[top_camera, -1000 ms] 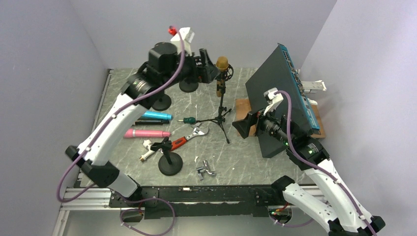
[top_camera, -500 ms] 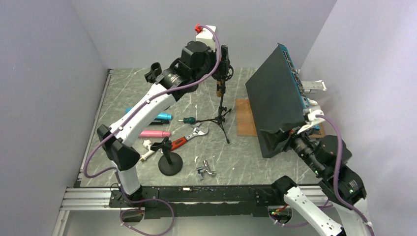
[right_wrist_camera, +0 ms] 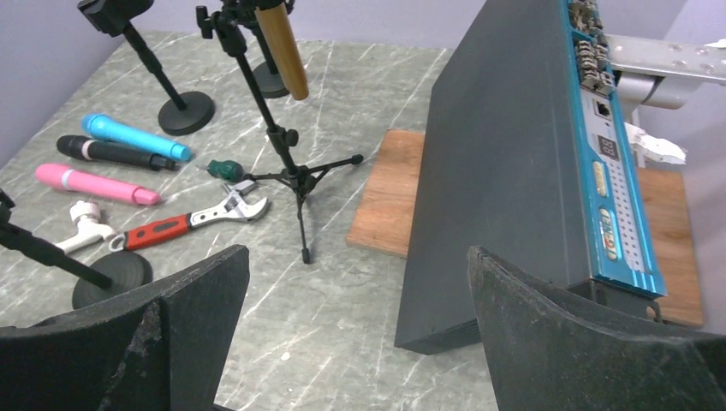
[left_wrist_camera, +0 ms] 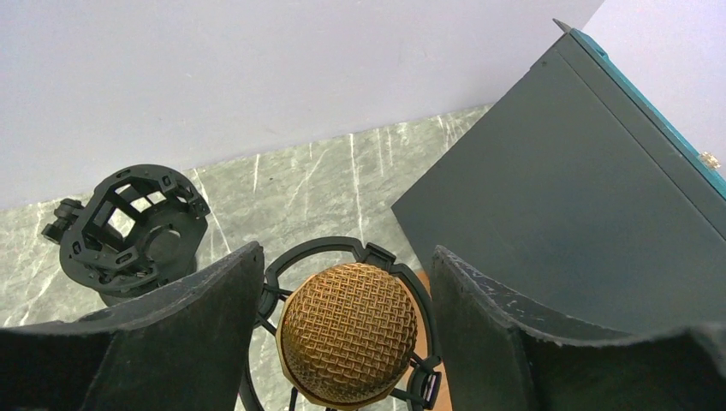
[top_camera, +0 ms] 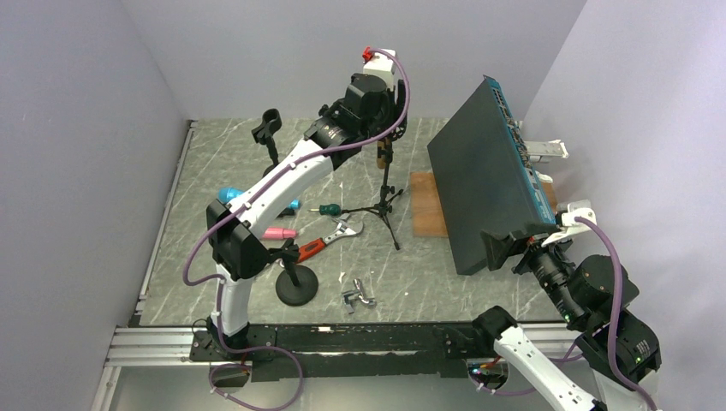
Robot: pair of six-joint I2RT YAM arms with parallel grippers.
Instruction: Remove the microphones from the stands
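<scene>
Left hand (left_wrist_camera: 345,253) spread astride the mic (left_wrist_camera: 349,332)
Its fingers (left_wrist_camera: 218,300) flank the gold mesh head with a slim gap each side; mic sits in its stand (top_camera: 385,184) on the table (top_camera: 197,171); right hand (right_wrist_camera: 355,257) spread wide, well apart

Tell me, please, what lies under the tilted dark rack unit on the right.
A wooden board lies under the rack unit, showing on either side. Its middle is covered, so anything else beneath cannot be seen.
</scene>
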